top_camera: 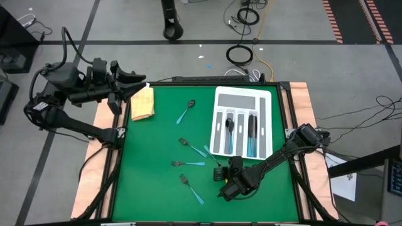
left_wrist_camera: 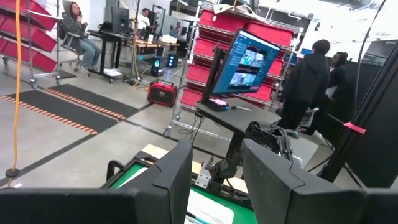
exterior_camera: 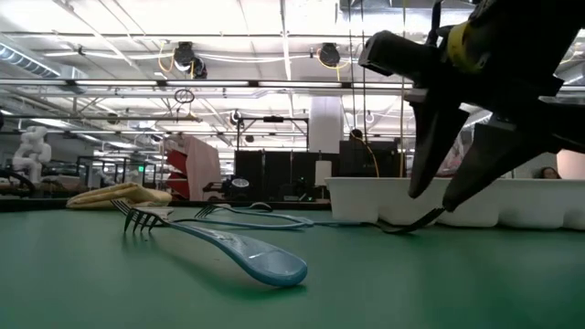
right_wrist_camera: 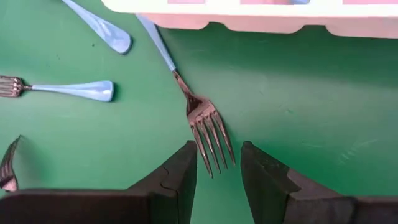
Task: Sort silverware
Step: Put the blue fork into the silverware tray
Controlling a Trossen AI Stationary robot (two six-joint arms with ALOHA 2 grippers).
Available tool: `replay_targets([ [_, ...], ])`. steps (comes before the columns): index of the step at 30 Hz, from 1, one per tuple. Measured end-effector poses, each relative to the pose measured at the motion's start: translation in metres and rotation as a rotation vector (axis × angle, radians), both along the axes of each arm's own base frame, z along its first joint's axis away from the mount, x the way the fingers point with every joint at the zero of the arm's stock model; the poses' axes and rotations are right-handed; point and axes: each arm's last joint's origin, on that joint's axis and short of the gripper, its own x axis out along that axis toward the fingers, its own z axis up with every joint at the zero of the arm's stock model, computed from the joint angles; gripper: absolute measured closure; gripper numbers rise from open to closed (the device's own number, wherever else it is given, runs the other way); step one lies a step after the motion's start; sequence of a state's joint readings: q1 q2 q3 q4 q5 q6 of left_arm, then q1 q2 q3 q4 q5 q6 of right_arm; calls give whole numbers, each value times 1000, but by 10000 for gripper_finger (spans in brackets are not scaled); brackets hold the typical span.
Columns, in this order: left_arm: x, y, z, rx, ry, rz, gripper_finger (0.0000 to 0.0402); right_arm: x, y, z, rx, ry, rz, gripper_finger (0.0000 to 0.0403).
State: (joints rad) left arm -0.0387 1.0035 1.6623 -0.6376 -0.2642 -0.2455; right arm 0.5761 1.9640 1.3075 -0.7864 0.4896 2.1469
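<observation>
Several teal-handled forks and a spoon (top_camera: 185, 112) lie flat on the green mat. More pieces lie in the slots of the white tray (top_camera: 264, 100). My right gripper (right_wrist_camera: 214, 171) is open and points down just above one fork (right_wrist_camera: 208, 134). Its handle (right_wrist_camera: 155, 37) runs toward the tray's near edge and its tines reach into the gap between my fingers; I see no touch. In the low view that gripper (exterior_camera: 448, 196) hangs over the dark fork tines (exterior_camera: 407, 223). My left gripper (left_wrist_camera: 214, 180) is open, raised over the table's far-left corner by the yellow cloth (top_camera: 142, 102).
Other forks lie left of my right gripper: one (right_wrist_camera: 62, 89) with its handle toward it, another (top_camera: 191, 187) near the table's near edge, big in the low view (exterior_camera: 219, 245). The tray wall (right_wrist_camera: 249, 15) stands just beyond the fork. People and red racks are in the room behind.
</observation>
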Motion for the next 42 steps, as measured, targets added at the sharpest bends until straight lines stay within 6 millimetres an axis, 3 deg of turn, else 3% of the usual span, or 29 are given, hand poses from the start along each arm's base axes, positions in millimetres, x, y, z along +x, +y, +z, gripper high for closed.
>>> replay_targets([
  [18, 0, 0, 0, 25, 6, 1, 260, 9, 1, -21, 30, 24, -12, 291],
  [27, 0, 0, 0, 47, 11, 2, 260, 14, -13, -23, 26, 69, -38, 331],
  [33, 0, 0, 0, 51, 12, 2, 260, 14, -17, -24, 25, 90, -35, 395],
  [42, 0, 0, 0, 51, 12, 2, 260, 14, -9, -14, 28, 96, 4, 402],
])
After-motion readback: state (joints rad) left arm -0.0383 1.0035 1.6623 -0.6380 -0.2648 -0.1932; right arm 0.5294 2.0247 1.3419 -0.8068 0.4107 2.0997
